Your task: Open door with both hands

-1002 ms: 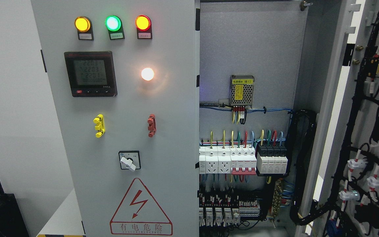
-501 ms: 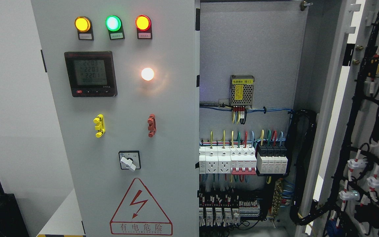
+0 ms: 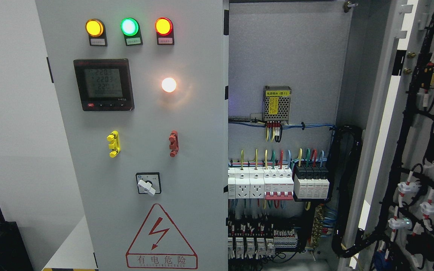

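Two doors on a grey metal electrical cabinet: left door (image 3: 141,150) shut, filling centre-left of head view; right door (image 3: 424,150) swung wide open at far right, its inner face strung with black cable looms. No robot hand or arm in view, so door-to-hand relation and finger state cannot be told. Left door is flat painted steel carrying four round lit lamps (image 3: 129,26), a square black meter (image 3: 104,84), a rotary switch (image 3: 148,183) and a red triangular hazard sign (image 3: 161,236). Exposed interior shows white breakers (image 3: 260,183).
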You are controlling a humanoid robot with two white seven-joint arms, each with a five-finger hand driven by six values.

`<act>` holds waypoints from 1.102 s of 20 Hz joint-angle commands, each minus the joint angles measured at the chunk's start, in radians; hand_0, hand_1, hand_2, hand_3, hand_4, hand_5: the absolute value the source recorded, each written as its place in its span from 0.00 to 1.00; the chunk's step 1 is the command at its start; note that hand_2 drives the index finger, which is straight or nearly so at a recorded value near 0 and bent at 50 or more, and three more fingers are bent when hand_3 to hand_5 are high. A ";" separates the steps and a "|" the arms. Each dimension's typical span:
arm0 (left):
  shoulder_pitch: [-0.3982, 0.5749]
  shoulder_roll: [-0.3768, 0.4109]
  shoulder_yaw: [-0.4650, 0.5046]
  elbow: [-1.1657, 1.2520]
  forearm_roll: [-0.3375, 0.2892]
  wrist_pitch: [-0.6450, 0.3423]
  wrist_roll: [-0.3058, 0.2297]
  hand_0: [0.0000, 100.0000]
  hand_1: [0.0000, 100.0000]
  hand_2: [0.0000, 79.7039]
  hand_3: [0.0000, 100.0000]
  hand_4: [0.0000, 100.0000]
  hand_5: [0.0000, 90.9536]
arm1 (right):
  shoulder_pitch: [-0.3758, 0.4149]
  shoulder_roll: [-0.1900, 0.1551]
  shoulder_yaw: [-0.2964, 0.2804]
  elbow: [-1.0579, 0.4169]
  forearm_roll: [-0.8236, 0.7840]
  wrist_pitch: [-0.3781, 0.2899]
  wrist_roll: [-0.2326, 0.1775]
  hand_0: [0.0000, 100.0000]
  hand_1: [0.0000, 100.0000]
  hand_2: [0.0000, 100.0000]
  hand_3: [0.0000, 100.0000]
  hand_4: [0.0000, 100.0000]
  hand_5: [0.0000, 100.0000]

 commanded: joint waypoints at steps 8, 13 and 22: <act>0.000 -0.002 0.010 -0.009 -0.001 -0.002 0.000 0.00 0.00 0.00 0.00 0.03 0.00 | 0.352 -0.217 0.082 -0.829 0.000 -0.108 -0.005 0.00 0.00 0.00 0.00 0.00 0.00; 0.000 -0.002 0.010 -0.009 -0.001 -0.002 0.000 0.00 0.00 0.00 0.00 0.03 0.00 | 0.447 -0.265 0.082 -1.021 -0.002 -0.121 -0.007 0.00 0.00 0.00 0.00 0.00 0.00; 0.000 -0.002 0.009 -0.009 -0.001 -0.002 0.000 0.00 0.00 0.00 0.00 0.03 0.00 | 0.351 -0.384 0.158 -1.053 -0.003 -0.241 -0.011 0.00 0.00 0.00 0.00 0.00 0.00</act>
